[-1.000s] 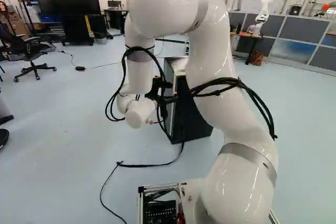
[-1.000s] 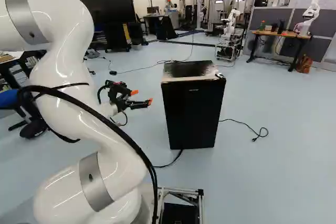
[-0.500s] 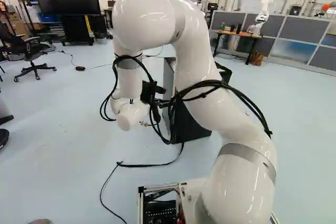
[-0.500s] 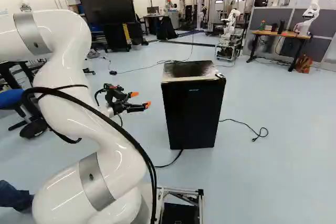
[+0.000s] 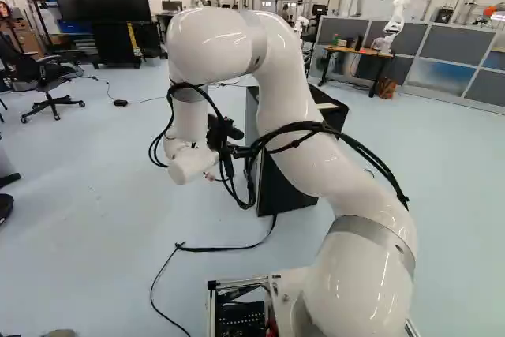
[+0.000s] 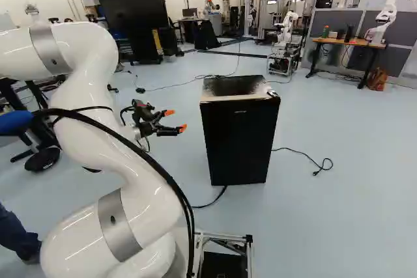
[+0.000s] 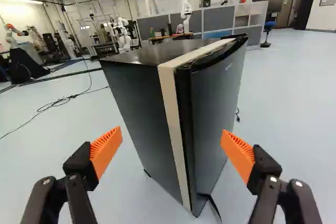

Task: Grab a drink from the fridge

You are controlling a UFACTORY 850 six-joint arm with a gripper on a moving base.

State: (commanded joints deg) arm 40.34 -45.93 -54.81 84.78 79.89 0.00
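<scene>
Ahead of the gripper (image 6: 176, 120), short of touching, stands the fridge (image 7: 142, 114), upright, one vertical corner turned toward it. The door (image 7: 215, 124) lies closed against the pale edge strip (image 7: 173, 124), so whatever is inside is hidden. The two fingers stand wide apart with nothing held between their orange pads (image 7: 106, 148), and in the wrist view that corner shows in the gap between them. The far side of the fridge is out of sight; in the left base view the white arm (image 5: 292, 92) and its black cables (image 5: 347, 133) cover part of the fridge, and the fingertips are hard to make out there. A black cord (image 7: 212, 205) near the foot of the door runs out of the wrist view. Between fingertips and fridge, the right base view shows a strip of floor (image 6: 192, 154), room for moving forward before contact
</scene>
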